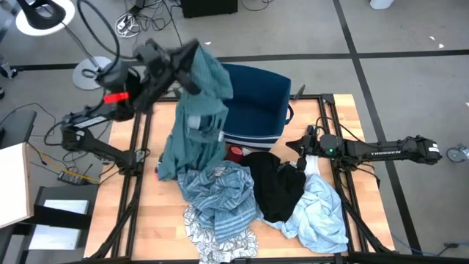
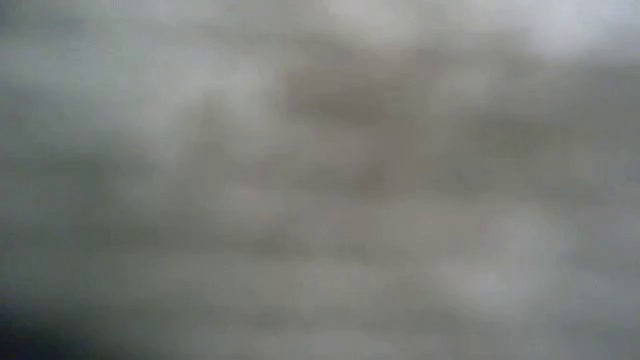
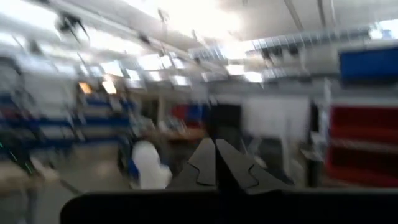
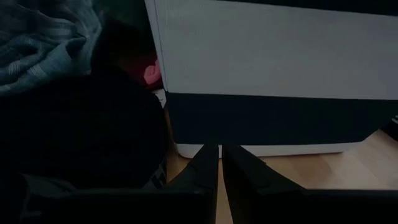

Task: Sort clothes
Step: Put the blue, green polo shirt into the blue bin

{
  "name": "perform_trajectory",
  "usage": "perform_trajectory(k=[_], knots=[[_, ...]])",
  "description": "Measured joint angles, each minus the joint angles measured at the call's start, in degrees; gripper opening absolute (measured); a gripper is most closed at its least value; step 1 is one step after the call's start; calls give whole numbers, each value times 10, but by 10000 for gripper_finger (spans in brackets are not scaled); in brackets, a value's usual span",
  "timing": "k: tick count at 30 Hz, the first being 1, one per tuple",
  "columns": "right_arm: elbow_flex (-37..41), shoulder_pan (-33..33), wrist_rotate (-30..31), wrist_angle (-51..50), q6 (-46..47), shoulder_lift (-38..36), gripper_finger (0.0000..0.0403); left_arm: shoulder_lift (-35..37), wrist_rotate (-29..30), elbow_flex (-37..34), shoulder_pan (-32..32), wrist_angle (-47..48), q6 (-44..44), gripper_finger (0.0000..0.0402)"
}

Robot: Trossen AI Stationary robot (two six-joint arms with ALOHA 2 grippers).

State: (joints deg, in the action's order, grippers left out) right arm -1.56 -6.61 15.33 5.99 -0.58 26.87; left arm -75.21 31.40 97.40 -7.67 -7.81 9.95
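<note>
The left claw (image 1: 192, 57) is holding the teal garment (image 1: 194, 121) high over the counter (image 1: 146, 213), its fingers pinched together on the top edge of the cloth; in its wrist view the fingers (image 3: 214, 165) meet with no gap and the fabric itself is hanging out of sight below them. The garment is draping long and limp, its tail reaching the blue-striped garment (image 1: 220, 194) in the pile. Being soft and light, it will likely sag, swing and snag on its neighbours, so a bunched fold near an edge looks the safest hold. The right claw (image 1: 306, 147) is resting low beside the dark blue bin (image 1: 256, 103), closed and empty, next to the black garment (image 1: 275, 187). The pale blue garment (image 1: 319, 213) is lying nearby. The low view is completely smothered, showing only grey.
</note>
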Motion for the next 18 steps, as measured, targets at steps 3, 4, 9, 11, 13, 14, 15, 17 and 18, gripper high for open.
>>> perform_trajectory(k=[3,4,9,11,13,14,15,17,18], knots=[[0,0,0,0,0,0,22,-46,-42,38,-40,-84,61,0],[0,0,0,0,0,0,23,-58,-70,53,-55,-82,81,0],[0,0,0,0,0,0,23,-114,-117,120,-114,124,46,0],[0,0,0,0,0,0,22,-135,-129,141,-132,226,20,0],[0,0,0,0,0,0,22,-156,-137,157,-147,305,-4,0],[0,0,0,0,0,0,23,-164,-143,162,-155,335,-17,0],[0,0,0,0,0,0,22,-170,-147,165,-162,363,-28,0],[0,0,0,0,0,0,22,-181,-156,166,-172,408,-44,0],[0,0,0,0,0,0,22,-184,-157,166,-176,431,-55,0]])
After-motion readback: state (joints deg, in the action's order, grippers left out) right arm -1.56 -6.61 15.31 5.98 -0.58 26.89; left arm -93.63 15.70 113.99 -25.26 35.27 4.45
